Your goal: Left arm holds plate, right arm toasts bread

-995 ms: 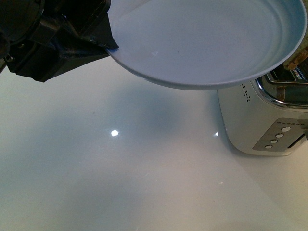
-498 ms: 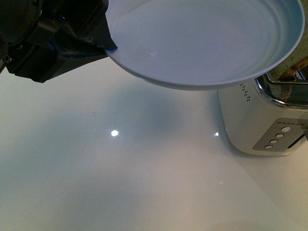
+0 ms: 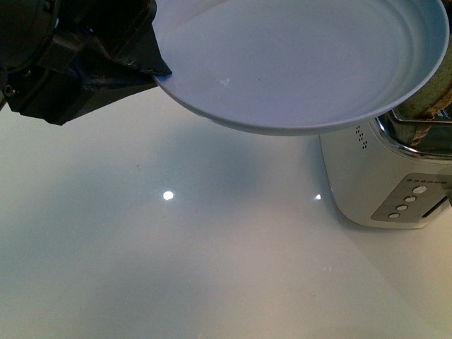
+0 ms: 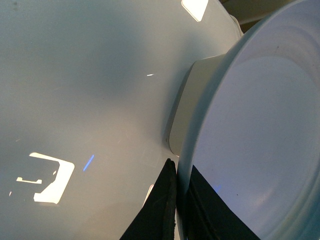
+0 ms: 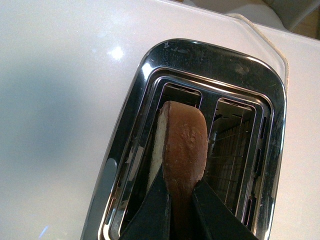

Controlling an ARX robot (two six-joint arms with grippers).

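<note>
The pale blue-grey plate [image 3: 296, 63] hangs tilted above the white table, and its rim is pinched by my black left gripper [image 3: 157, 68] at the upper left. In the left wrist view the two dark fingers [image 4: 160, 210] clamp the plate [image 4: 260, 135] edge. My right gripper [image 5: 180, 181] is shut on the brown-crusted bread [image 5: 184, 140], held edge-on just over one slot of the toaster [image 5: 150, 70]. The other slot [image 5: 234, 145] is empty. In the front view only a strip of bread [image 3: 432, 92] shows past the plate rim.
The white and chrome toaster [image 3: 374, 176] stands at the right of the table [image 3: 176, 268], with round buttons [image 3: 409, 199] and a lever on its front panel. A pale cord [image 5: 270, 40] runs behind it. The plate overhangs the toaster's near top corner.
The bread at the right edge has shifted a little over the toaster and shows more past the plate rim. Plate and left gripper have drifted slightly.
</note>
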